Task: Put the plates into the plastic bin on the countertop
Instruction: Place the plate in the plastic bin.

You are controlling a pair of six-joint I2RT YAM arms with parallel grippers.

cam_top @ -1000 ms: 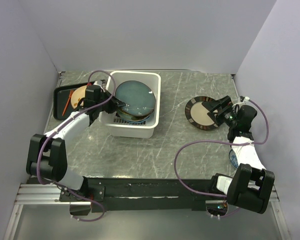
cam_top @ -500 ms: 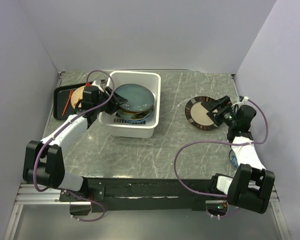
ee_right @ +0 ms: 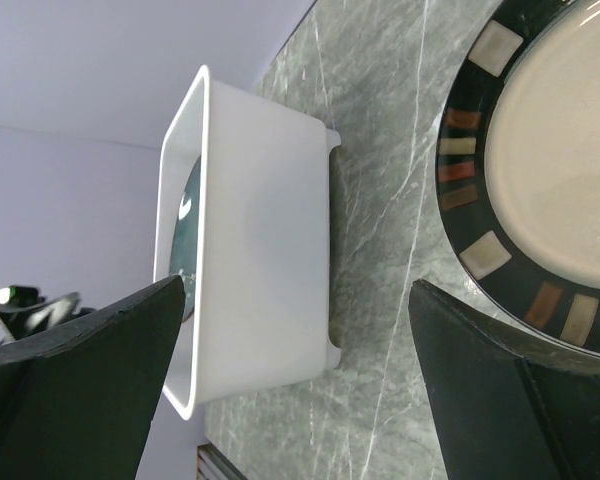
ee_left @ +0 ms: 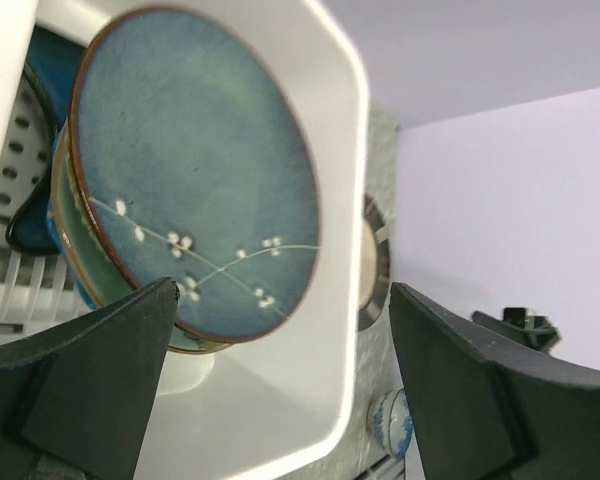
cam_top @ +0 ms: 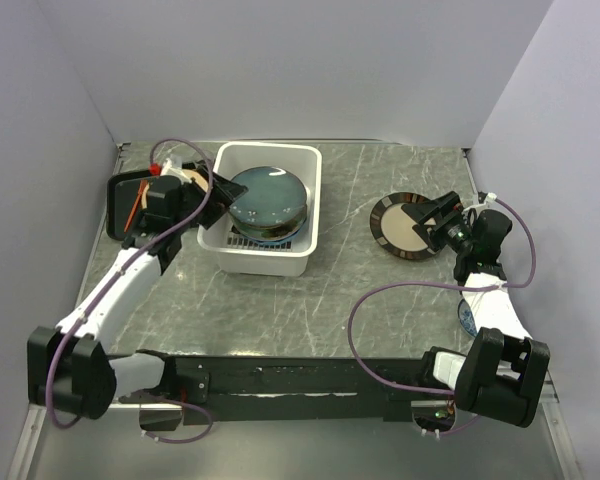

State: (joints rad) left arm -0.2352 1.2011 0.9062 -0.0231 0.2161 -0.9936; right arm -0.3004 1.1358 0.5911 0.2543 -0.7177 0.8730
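**Left arm.** The left gripper stands at the left wall of the plastic bin. Its jaws are spread wide and hold nothing. In the left wrist view its fingers frame a teal plate and the bin's far wall.

**Bin contents.** The dark teal plate, marked with small white blossom dots, lies tilted on top of a stack of plates inside the bin. The slotted bottom shows beneath the stack.

**Right arm.** The right gripper is fully open and empty. It is positioned at the right edge of the tan dark-rimmed plate. That plate lies flat on the countertop, well apart from the bin.

**Surroundings.**
- A black tray lies just left of the bin.
- The tray carries an orange stick-like item.
- It also carries a pale round item, probably another plate, largely hidden by the left arm.
- A small blue-and-white object sits on the countertop beside the right arm.
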